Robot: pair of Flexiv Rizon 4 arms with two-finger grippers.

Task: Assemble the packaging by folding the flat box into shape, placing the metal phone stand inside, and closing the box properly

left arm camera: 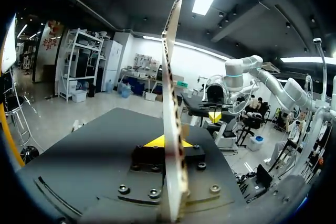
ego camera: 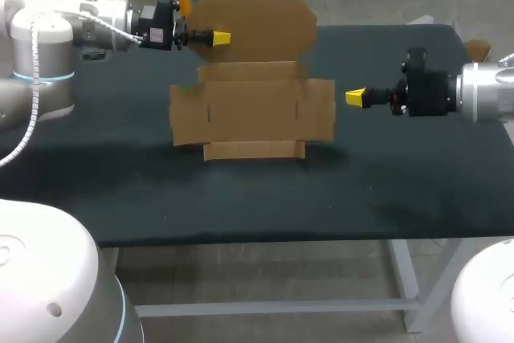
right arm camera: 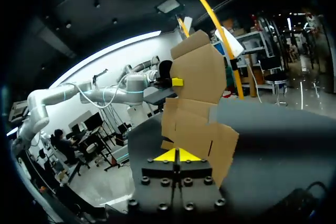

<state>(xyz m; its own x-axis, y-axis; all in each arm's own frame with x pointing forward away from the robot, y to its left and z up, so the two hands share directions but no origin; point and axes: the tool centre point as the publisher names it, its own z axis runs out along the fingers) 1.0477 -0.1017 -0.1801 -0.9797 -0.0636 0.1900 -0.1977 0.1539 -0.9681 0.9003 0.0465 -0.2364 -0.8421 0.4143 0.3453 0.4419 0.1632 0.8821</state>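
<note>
Brown cardboard box [ego camera: 253,110] hangs unfolded, lid held in the left gripper.

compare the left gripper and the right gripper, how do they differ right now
The left gripper is shut on the raised lid of the cardboard box; the right gripper is shut on nothing. The left gripper touches the box at its far side; the right gripper sits apart from it, off its right flap. Both have yellow tips pointing toward the box.
</note>
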